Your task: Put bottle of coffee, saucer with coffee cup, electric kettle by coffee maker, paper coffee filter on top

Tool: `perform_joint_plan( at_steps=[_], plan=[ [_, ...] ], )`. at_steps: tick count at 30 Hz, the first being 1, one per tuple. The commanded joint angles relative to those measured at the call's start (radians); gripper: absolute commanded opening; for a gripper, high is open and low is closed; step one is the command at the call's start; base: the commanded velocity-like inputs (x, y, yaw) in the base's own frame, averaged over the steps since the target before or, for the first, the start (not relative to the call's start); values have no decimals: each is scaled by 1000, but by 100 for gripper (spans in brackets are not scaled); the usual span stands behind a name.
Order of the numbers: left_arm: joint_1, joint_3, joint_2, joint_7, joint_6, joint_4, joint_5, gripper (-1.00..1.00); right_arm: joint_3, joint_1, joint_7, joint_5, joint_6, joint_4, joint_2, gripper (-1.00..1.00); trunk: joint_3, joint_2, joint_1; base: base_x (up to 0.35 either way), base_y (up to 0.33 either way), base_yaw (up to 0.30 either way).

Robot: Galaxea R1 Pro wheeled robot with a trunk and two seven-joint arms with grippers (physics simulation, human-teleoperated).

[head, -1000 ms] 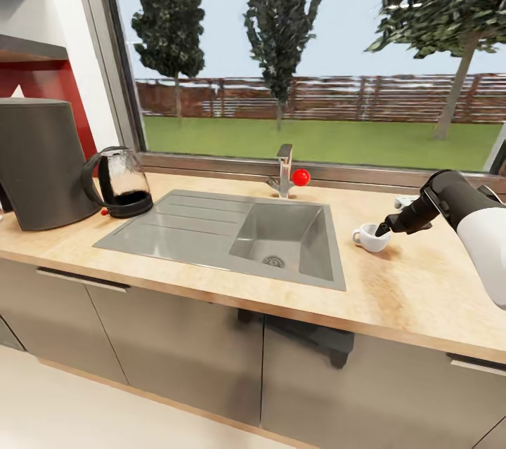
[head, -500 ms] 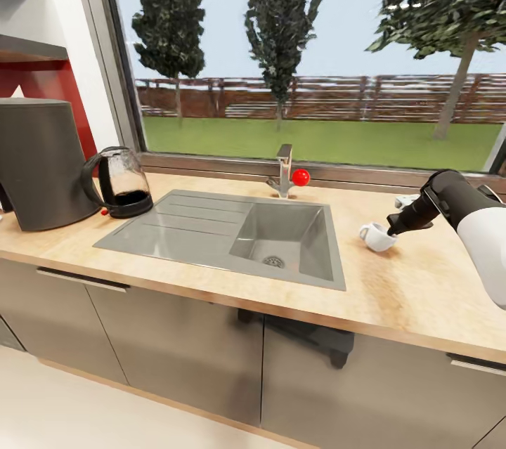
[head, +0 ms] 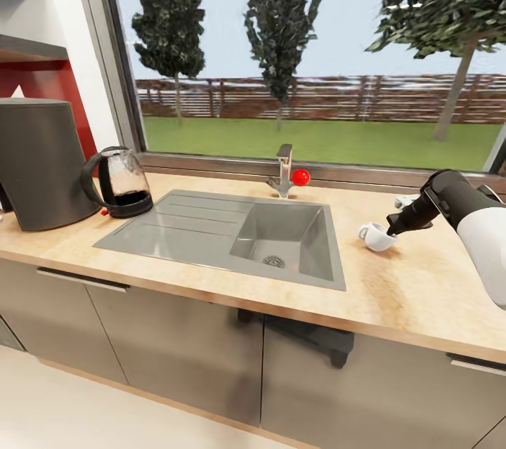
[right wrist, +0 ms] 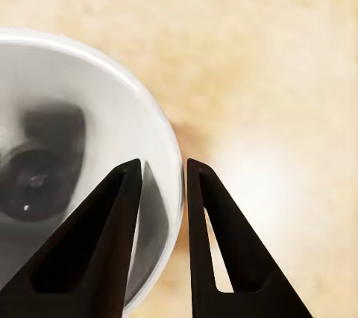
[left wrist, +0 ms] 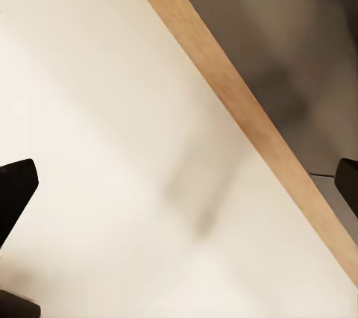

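Note:
My right gripper (head: 391,230) is shut on the rim of the white coffee cup (head: 376,237) and holds it tilted just above the kitchen countertop (head: 393,294), right of the sink. In the right wrist view one finger (right wrist: 119,243) is inside the cup (right wrist: 67,109) and the other is outside. The black coffee maker (head: 39,161) stands at the far left of the counter, with the electric kettle (head: 123,182) beside it. My left gripper (left wrist: 179,184) hangs open over the floor. The paper coffee filter shows on top of the coffee maker; the bottle of coffee and the saucer are out of view.
A steel sink (head: 281,238) with a drainboard lies between the kettle and the cup, and a faucet with a red knob (head: 300,177) stands behind it. Grey wall shelves (head: 28,48) hang at the upper left. A window runs along the back.
The cup has risen off the countertop, tipped over and shifted slightly right with my right gripper. Over the last half second it has held still.

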Motion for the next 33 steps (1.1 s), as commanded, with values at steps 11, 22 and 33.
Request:
perform_joint_plan(
  at_steps=[11,22,33],
  plan=[
    [-1,4,0,-5,9,0,8,100,8,0,10,-11,14,-6,-1,-100,30,70,-38,0,0,0],
    [-1,2,0,-5,9,0,8,100,14,0,9,-7,24,-112,18,-100,64,147,-81,0,0,0],
    [-1,2,0,-6,9,0,8,100,152,-3,13,135,27,-253,134,-100,99,224,-123,0,0,0]
  ],
)
